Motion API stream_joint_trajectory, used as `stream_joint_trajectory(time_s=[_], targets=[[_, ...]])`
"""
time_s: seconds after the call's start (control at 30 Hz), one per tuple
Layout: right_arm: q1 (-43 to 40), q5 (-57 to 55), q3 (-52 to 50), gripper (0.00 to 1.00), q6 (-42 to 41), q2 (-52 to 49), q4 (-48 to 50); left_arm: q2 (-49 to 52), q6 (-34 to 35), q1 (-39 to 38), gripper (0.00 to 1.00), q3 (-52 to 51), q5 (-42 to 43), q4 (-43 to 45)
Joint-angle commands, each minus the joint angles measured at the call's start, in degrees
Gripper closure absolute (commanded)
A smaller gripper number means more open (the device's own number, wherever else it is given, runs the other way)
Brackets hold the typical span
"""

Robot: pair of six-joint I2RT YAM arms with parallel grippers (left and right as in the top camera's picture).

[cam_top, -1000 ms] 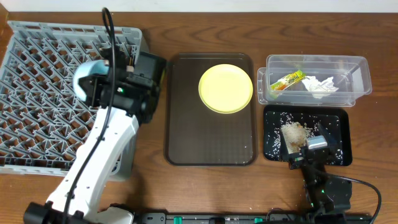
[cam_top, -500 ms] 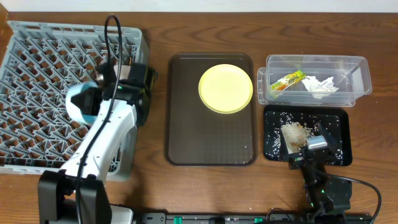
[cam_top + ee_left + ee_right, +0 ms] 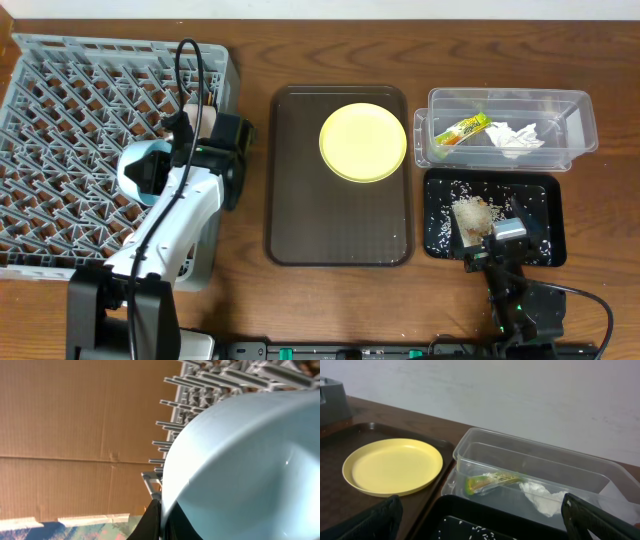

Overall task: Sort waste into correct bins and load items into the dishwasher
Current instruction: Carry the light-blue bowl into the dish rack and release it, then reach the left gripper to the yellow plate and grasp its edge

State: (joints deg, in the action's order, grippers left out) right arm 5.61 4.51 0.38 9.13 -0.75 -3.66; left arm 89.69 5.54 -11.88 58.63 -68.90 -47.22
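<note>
My left gripper (image 3: 150, 172) is shut on the rim of the light blue bowl (image 3: 135, 170) and holds it on edge over the right part of the grey dish rack (image 3: 60, 110). In the left wrist view the bowl (image 3: 250, 465) fills the right half of the frame, with the jaws (image 3: 161, 520) pinching its edge. The yellow plate (image 3: 363, 142) lies on the brown tray (image 3: 300, 220); it also shows in the right wrist view (image 3: 392, 466). The clear tub (image 3: 575, 125) holds the green-and-orange wrapper (image 3: 462, 130) and white tissue (image 3: 518, 136). Rice scraps (image 3: 472, 213) lie in the black tray (image 3: 545, 195). My right gripper (image 3: 480, 520) is open and empty over the black tray.
The rack's right wall stands close to the brown tray's left edge. Bare wooden table (image 3: 250, 290) lies in front of the tray. The white bowl is out of view.
My left arm has drawn the blue bowl a little right and down over the rack, after swinging it left. The right arm has not moved.
</note>
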Motion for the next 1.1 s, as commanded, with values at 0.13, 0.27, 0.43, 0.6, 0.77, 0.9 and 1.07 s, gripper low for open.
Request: stream_joint_trajectory(time_s=[0.13, 0.27, 0.43, 0.6, 0.77, 0.9, 1.07], targets=[[-0.35, 0.07, -0.07, 0.01, 0.37, -0.07, -0.22, 0.85, 0.59, -3.76, 0.83, -0.46, 4.02, -1.38], [-0.33, 0.07, -0.07, 0.01, 0.37, -0.07, -0.22, 0.74, 2.93, -5.18, 0.41, -0.24, 7.1, -3.74], [-0.35, 0.07, -0.07, 0.01, 0.37, -0.07, -0.22, -0.79, 5.42, -7.98, 0.2, 4.07, 19.61, -8.74], [-0.35, 0.07, -0.07, 0.01, 0.37, -0.07, -0.22, -3.43, 5.75, -11.56, 0.2, 11.78, 34.45, -14.34], [-0.35, 0.07, -0.07, 0.01, 0.37, -0.07, -0.22, -5.42, 5.7, -14.36, 0.21, 14.19, 58.9, -3.58], [-0.35, 0.07, -0.07, 0.01, 0.37, -0.07, -0.22, -2.69, 5.68, -14.34, 0.21, 12.74, 67.91, 8.79], [-0.35, 0.07, -0.07, 0.01, 0.37, -0.07, -0.22, 6.08, 5.7, -14.08, 0.23, 12.17, 68.72, 21.49]])
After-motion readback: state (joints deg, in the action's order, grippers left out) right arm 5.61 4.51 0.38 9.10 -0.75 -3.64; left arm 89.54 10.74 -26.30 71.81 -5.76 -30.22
